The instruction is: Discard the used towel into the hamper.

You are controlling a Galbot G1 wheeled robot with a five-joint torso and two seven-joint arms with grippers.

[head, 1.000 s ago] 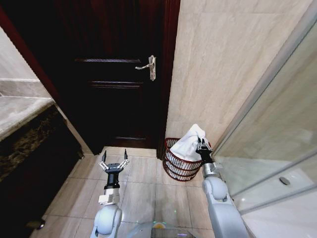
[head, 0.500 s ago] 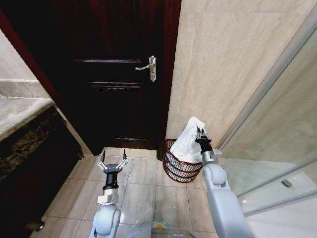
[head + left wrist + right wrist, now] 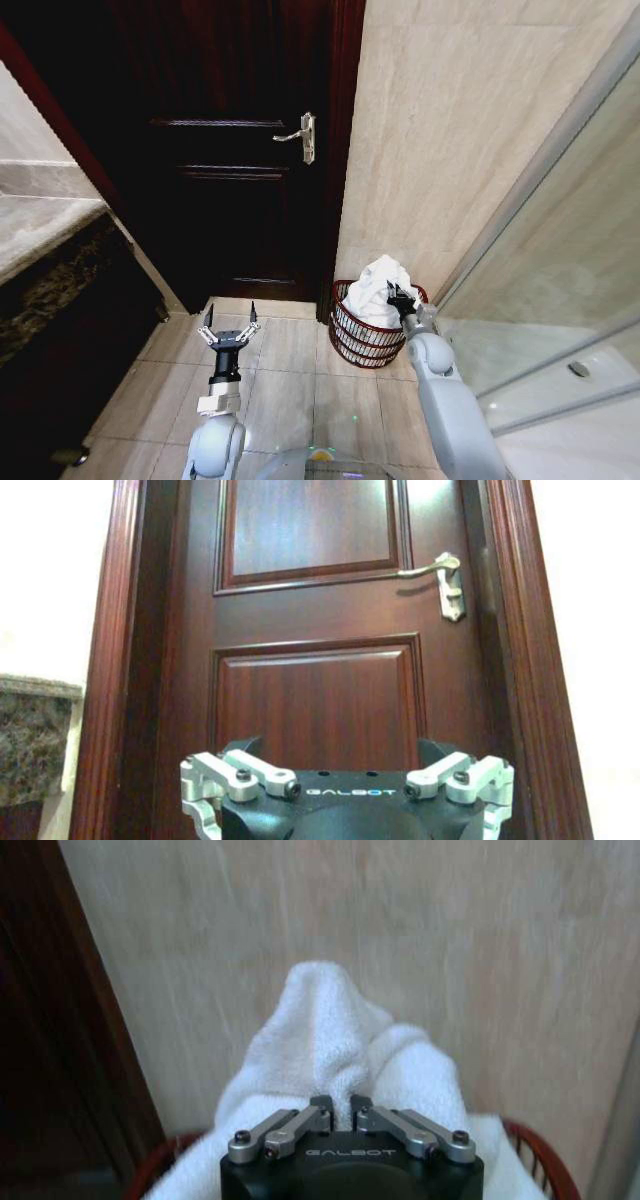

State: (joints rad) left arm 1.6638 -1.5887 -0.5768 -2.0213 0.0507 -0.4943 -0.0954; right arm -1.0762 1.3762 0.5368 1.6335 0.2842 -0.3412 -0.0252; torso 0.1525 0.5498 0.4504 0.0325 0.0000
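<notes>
The hamper (image 3: 362, 334), a round basket of dark reddish bars, stands on the floor in the corner between the door and the tiled wall. A white towel (image 3: 377, 285) is bunched in its mouth and rises above the rim. My right gripper (image 3: 399, 297) is at the towel's right side, just over the rim. In the right wrist view its fingers (image 3: 322, 1107) are pinched together on a fold of the towel (image 3: 325, 1027), with the hamper's red rim (image 3: 545, 1164) below. My left gripper (image 3: 230, 325) hangs open over the floor tiles, left of the hamper.
A dark wooden door (image 3: 235, 150) with a metal lever handle (image 3: 302, 133) is shut straight ahead. A stone-topped counter (image 3: 40, 225) runs along the left. A glass shower screen (image 3: 560, 290) closes off the right. Tiled floor (image 3: 290, 380) lies between.
The right gripper has come down with the towel. The towel, held high half a second ago, now sits lower and bunched in the hamper's mouth. The left arm has not moved.
</notes>
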